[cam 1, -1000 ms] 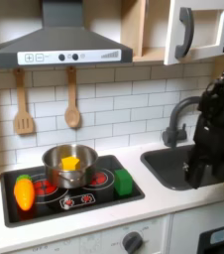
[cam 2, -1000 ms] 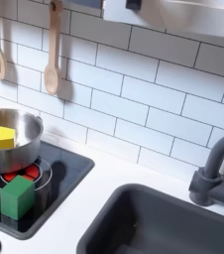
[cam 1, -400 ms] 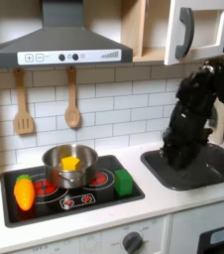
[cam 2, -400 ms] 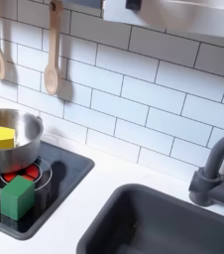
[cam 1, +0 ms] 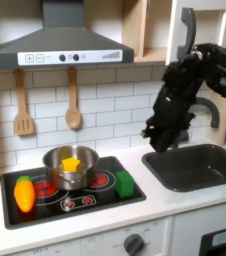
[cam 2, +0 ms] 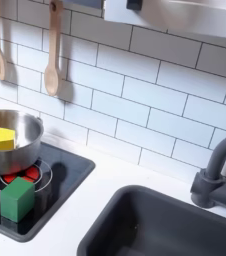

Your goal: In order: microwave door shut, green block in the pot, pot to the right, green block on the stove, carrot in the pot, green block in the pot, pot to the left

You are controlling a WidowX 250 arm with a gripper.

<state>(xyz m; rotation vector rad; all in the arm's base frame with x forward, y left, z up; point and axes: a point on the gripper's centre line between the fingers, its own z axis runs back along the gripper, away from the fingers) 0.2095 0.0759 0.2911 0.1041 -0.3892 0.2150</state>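
Observation:
In the first exterior view the white microwave door point(cam 1: 211, 30) with its dark bar handle point(cam 1: 187, 30) stands open. The steel pot point(cam 1: 70, 166) stands on the black stove point(cam 1: 77, 203) with a yellow piece point(cam 1: 72, 163) inside. The green block point(cam 1: 124, 183) sits on the stove to the pot's right, and the carrot point(cam 1: 24, 192) lies at the stove's left end. My black gripper point(cam 1: 153, 138) hangs above the counter between stove and sink, with its jaws too dark to read. The second exterior view has the pot point(cam 2: 19, 133), the green block point(cam 2: 17, 198) and the stove point(cam 2: 69, 172).
A grey sink point(cam 1: 200, 166) and faucet point(cam 2: 219, 170) lie to the right of the stove in both exterior views. A wooden spatula point(cam 1: 23, 105) and spoon point(cam 1: 73, 102) hang on the tiled wall under the grey hood point(cam 1: 60, 45).
My arm has swung up and to the first exterior view's left, from over the sink towards the stove side. The pot, block and carrot have not moved.

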